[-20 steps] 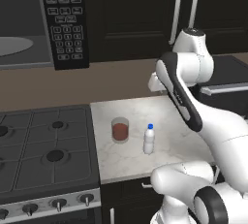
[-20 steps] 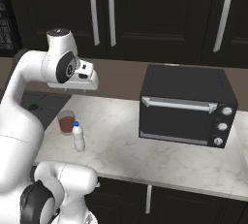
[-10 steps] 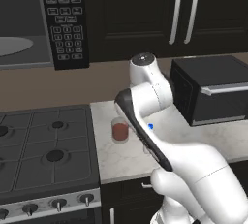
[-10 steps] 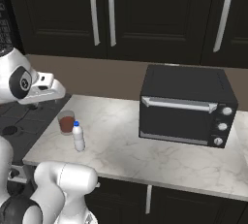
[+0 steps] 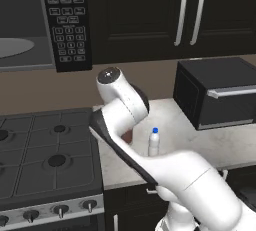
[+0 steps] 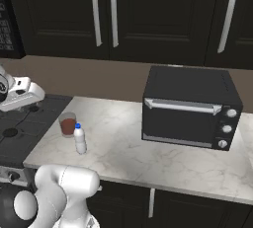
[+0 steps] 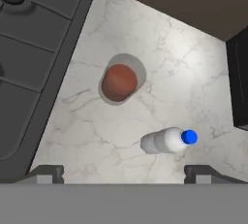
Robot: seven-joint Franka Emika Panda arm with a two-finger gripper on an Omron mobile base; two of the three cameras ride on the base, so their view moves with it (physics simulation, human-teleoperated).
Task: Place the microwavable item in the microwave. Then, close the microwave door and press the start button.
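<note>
Glass tumbler sits below us on the marble counter, liquid well below the brim, probably slick and spill-prone. Our gripper hangs with jaws wide apart, so we'd clamp the walls level, clear of the white bottle.

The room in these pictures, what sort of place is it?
A home kitchen, rendered: a gas stove beside a marble counter, an open microwave above, and a black toaster oven under dark cabinets.
</note>
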